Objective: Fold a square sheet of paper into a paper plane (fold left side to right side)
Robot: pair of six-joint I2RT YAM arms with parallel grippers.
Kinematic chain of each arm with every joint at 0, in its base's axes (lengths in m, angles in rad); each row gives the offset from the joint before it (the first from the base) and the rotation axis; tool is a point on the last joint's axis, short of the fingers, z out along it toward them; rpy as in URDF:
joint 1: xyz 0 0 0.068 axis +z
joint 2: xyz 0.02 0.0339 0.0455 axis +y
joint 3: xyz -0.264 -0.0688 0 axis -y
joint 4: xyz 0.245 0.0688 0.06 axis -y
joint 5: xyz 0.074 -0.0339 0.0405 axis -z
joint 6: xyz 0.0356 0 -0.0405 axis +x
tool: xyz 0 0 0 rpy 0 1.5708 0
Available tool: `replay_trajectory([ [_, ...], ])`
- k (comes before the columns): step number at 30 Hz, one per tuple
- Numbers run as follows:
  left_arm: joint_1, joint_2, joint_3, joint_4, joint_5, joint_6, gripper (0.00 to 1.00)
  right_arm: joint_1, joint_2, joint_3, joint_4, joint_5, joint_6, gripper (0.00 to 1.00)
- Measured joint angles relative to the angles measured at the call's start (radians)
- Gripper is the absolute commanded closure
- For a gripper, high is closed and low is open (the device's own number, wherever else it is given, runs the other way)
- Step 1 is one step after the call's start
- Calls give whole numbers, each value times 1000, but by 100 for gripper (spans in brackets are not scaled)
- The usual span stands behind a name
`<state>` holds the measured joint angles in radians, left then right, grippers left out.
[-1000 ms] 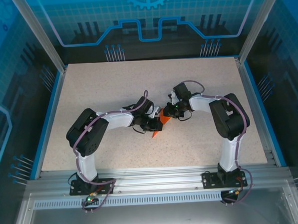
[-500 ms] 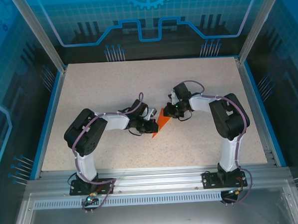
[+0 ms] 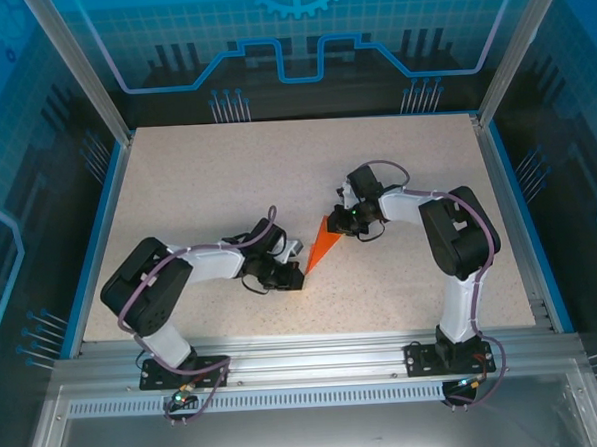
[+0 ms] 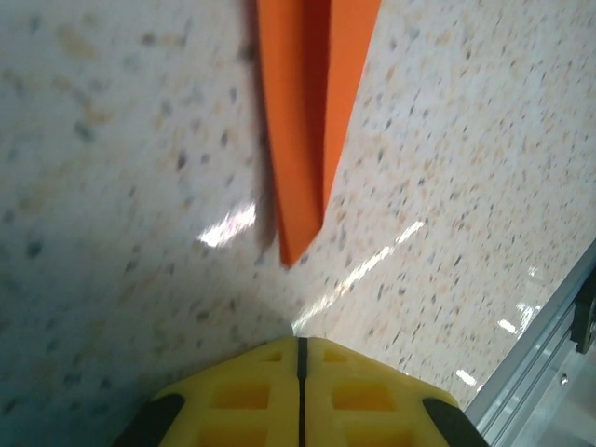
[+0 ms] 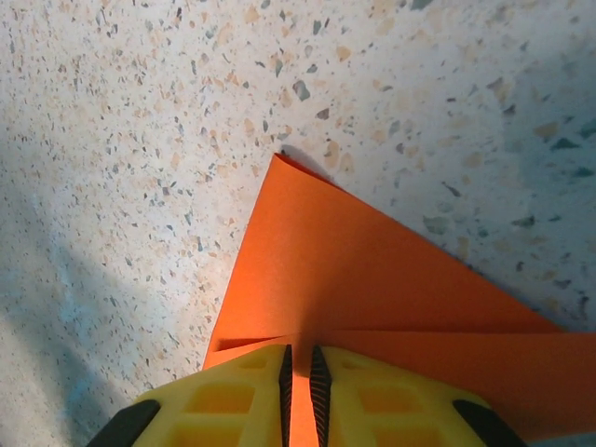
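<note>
The orange paper (image 3: 323, 244) lies near the middle of the speckled desk (image 3: 196, 179), folded into a narrow triangle with its sharp point toward 7 o'clock and its wide end toward 1 o'clock. The left gripper (image 3: 293, 280) sits low over the desk just off that point, at its 7 o'clock. From its own camera the yellow jaws are clenched together on nothing, the paper's tip (image 4: 312, 121) a little way ahead of them and apart. The right gripper (image 3: 344, 224) is at the wide end, and seen from its wrist the jaws are slightly open, with a narrow gap between them, at the paper's edge (image 5: 372, 279), where one folded layer overlaps another.
</note>
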<state>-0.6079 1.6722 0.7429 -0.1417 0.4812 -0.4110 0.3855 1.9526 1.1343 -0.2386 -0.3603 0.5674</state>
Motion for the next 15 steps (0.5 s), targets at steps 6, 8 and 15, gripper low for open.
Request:
replay_trajectory([
  [6, 0, -117, 5, -47, -64, -6, 77, -1, -40, 0, -43, 23, -16, 61],
  [8, 0, -165, 17, -64, -108, -9, 74, -3, -85, 0, -79, 53, -24, 52],
  [15, 0, -359, 28, -62, -390, -69, 45, -3, -310, 0, -203, 198, -12, 22],
])
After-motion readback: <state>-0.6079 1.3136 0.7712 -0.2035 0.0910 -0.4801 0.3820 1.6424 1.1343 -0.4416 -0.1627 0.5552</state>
